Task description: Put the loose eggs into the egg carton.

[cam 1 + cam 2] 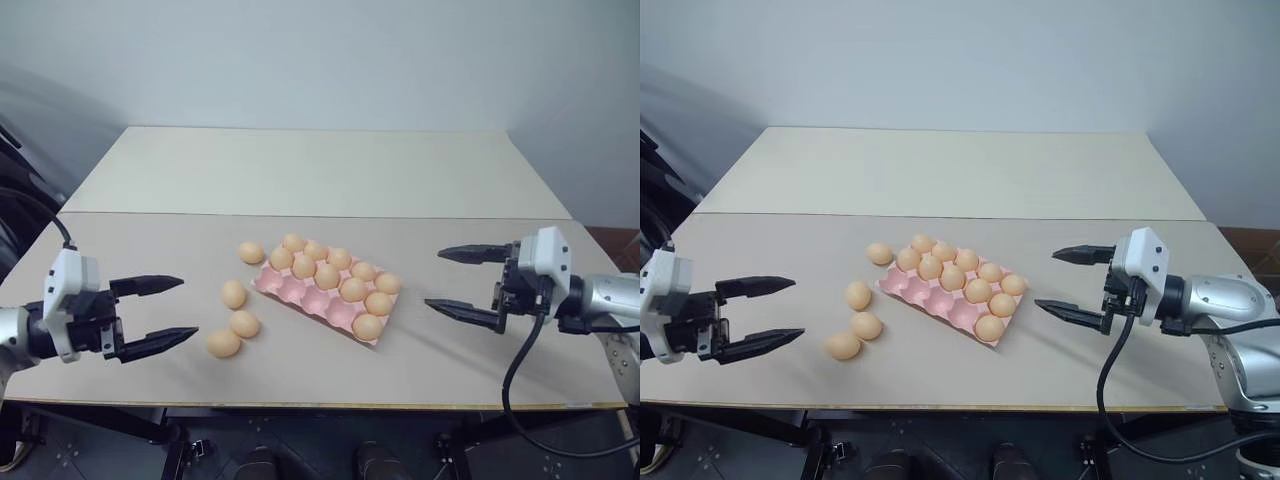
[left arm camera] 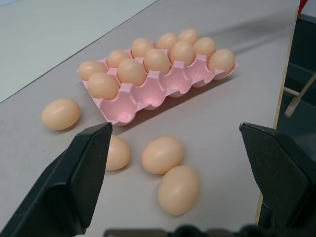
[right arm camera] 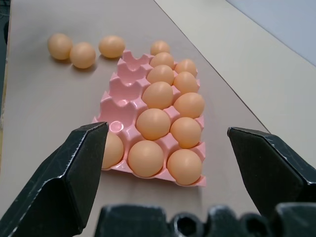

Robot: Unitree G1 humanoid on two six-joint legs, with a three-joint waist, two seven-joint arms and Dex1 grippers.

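Hovering over the desk's left front corner, the left gripper has its jaws spread wide and empty, pointing across at the loose eggs. Three eggs lie bunched near the front edge just left of the egg carton; a fourth egg sits beside the carton's far left corner. The carton lies mid-desk, angled, with eleven cups filled and four empty cups along its front row. At the right edge the right gripper hangs wide and empty too, facing the carton's right end.

Step in hand: the approach, nothing picked yet. Next move likely calls for the left gripper to drop over the nearest egg, close gently, then carry it to an empty front cup.
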